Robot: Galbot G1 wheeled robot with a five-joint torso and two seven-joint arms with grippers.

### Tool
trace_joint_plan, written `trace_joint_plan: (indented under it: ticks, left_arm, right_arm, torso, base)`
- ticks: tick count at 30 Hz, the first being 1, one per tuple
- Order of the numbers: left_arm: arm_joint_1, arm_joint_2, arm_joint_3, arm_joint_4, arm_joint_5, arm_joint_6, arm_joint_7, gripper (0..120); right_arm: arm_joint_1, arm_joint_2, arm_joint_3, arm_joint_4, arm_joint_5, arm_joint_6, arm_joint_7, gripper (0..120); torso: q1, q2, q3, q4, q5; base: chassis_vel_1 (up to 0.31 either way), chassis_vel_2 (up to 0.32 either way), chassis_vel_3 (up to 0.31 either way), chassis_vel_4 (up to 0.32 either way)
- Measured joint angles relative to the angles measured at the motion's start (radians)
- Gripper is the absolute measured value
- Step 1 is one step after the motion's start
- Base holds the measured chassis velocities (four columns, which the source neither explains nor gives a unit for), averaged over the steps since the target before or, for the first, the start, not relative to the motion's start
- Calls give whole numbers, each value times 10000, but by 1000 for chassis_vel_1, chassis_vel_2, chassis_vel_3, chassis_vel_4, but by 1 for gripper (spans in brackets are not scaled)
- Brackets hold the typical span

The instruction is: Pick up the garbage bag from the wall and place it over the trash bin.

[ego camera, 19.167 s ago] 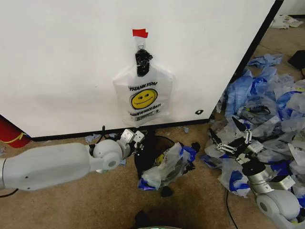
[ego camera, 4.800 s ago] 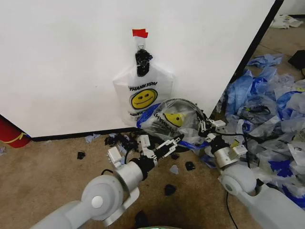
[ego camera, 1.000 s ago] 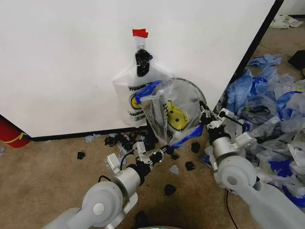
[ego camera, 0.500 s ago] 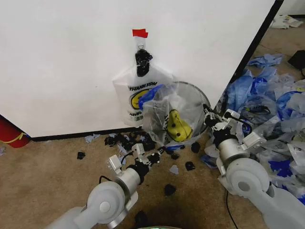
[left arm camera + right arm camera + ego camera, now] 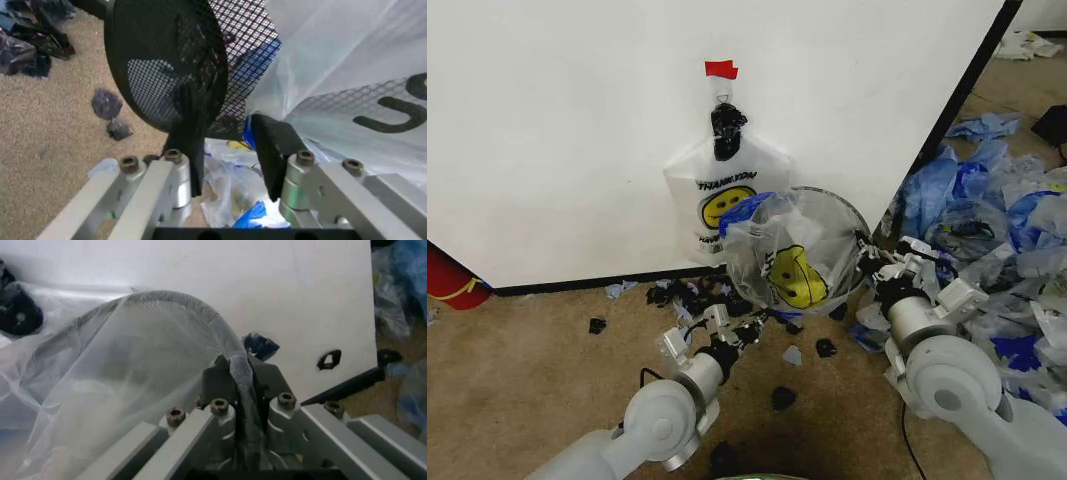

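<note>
I hold the trash bin (image 5: 842, 215) up before the wall, with the garbage bag (image 5: 792, 270) draped over it. In the right wrist view my right gripper (image 5: 239, 372) is clamped tight on the bin's rim and the plastic. The left wrist view shows my left gripper (image 5: 230, 150) below, its fingers apart around the black mesh wall (image 5: 170, 65), bag beside it
</note>
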Motion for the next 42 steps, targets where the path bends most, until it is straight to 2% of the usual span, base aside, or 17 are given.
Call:
trace_joint_plan:
  ticks: [3,5,7,9,10,14,15,17,20,21,23,24,26,31,38,42]
  left_arm:
    - [-17,-6,4,106,2,-18,-1,22]
    - [8,6,-70,124,-46,-37,26,26]
    - [211,166,-258,41,-54,-12,153,36]
    - [297,237,-325,9,-21,3,192,38]
    - [399,311,-410,-11,32,18,218,43]
    - [828,440,-732,105,290,33,231,59]
    - [906,432,-752,182,398,27,244,64]
    - [932,418,-761,223,434,23,251,66]
    - [1057,286,-793,461,671,-29,277,77]
    - [1146,201,-844,541,745,-129,302,86]
    - [1146,201,-844,541,745,-129,302,86]
    - [1260,114,-997,588,751,-291,371,94]
    - [1430,105,-1260,568,724,-442,461,98]
    - [1782,310,-1782,408,634,-539,491,100]
    - [1694,860,-2949,309,647,-891,366,100]
    - [934,1289,-3343,233,-136,-1017,1365,100]
  right_arm:
    - [-6,15,-30,-75,-84,0,-28,0]
    - [-20,39,-83,-157,-189,0,-97,0]
    - [-6,111,-141,-474,-511,94,-418,0]
    - [7,130,-156,-585,-628,154,-519,0]
    - [54,164,-176,-730,-742,218,-621,0]
    - [321,346,-203,-810,-419,167,-423,0]
    - [368,372,-205,-801,-337,139,-351,0]
    - [386,384,-206,-796,-296,135,-319,0]
    - [451,420,-186,-718,-59,127,-195,0]
    - [492,451,-133,-627,70,119,-75,0]
    - [492,451,-133,-627,70,119,-75,0]
    - [512,466,-83,-598,113,119,2,0]
    - [499,466,-22,-599,122,123,11,0]
    - [380,464,59,-631,-61,158,-150,0]
    - [78,441,-58,-1185,-1549,663,-1117,0]
    - [-351,439,-72,-1545,-2372,1172,-2248,0]
  torso:
    - [0,-1,0,0,0]
    - [0,0,0,-1,-1]
    - [0,0,0,-1,1]
    - [0,0,1,2,2]
    - [0,0,1,2,2]
    - [0,0,0,3,0]
    - [0,0,1,3,-1]
    - [0,0,0,3,-1]
    - [0,0,1,-2,0]
    - [0,0,0,-1,-1]
    - [0,0,0,-1,-1]
    - [0,0,0,0,-3]
    - [0,0,1,0,1]
    - [0,0,0,1,2]
    - [0,0,0,0,-3]
    - [0,0,0,-3,3]
  base:
    - [0,0,0,0]
    - [0,0,0,0]
    - [0,0,0,0]
    - [0,0,0,0]
    - [0,0,0,0]
    - [0,0,0,0]
    - [0,0,0,0]
    - [0,0,0,0]
    - [0,0,0,0]
    - [0,0,0,0]
    - [0,0,0,0]
    - [0,0,0,0]
    - [0,0,0,0]
    - [0,0,0,0]
    - [0,0,0,0]
    - [0,0,0,0]
